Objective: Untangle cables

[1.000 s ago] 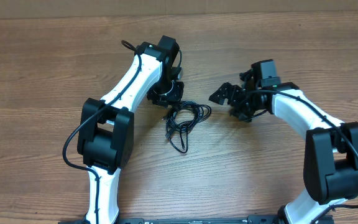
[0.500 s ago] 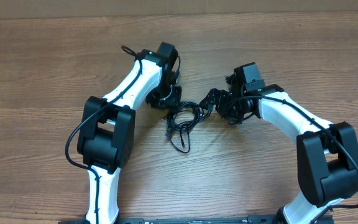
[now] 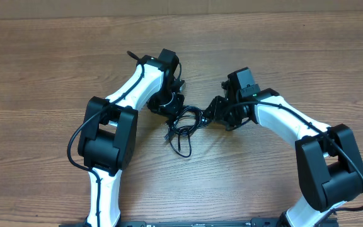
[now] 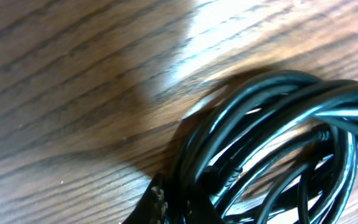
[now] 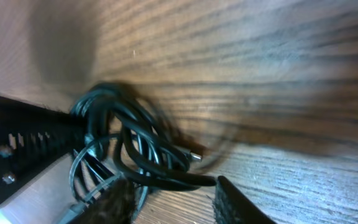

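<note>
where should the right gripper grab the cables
Take the cables by the looped strands on their right edge, coming from the right. They bulge out there, opposite the left gripper, so pulling apart should likely loosen the knot.

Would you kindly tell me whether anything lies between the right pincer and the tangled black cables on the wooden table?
Nothing visible does. The right pincer straddles a loop of the tangle of thin black cables, with its fingers standing apart on either side of it, above the bare brown wooden table.

Even overhead light; blurry, shadowed wrist close-ups
</note>
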`<action>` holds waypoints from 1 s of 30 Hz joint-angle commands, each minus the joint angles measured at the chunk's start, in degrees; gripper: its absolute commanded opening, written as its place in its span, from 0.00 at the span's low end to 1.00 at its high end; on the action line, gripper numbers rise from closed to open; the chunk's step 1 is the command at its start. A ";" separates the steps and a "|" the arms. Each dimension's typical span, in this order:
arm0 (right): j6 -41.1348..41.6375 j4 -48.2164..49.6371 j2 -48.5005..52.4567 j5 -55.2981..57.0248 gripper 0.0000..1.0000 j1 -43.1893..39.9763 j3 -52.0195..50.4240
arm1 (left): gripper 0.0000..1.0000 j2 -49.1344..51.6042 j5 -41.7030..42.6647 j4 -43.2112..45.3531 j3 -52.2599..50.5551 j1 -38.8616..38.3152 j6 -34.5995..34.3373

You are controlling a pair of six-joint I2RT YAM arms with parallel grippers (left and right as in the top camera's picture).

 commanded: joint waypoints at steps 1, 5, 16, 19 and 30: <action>0.17 0.07 0.24 0.37 0.33 1.03 -1.70 | 0.04 0.94 4.90 -0.09 0.66 0.13 8.72; 0.22 -1.36 0.24 0.09 0.12 2.10 -2.23 | 0.04 0.94 6.69 -1.97 3.72 0.42 10.80; 0.11 -6.49 0.17 -8.07 0.33 3.50 -1.09 | 0.04 0.96 7.52 -3.19 8.35 0.79 12.63; -3.65 -7.72 -0.39 -18.38 0.33 1.44 1.51 | 0.04 0.96 10.60 -3.45 8.35 0.79 15.26; -2.27 -5.77 -3.30 -22.08 0.29 0.02 4.20 | 0.04 0.98 18.25 -3.69 8.15 0.63 18.12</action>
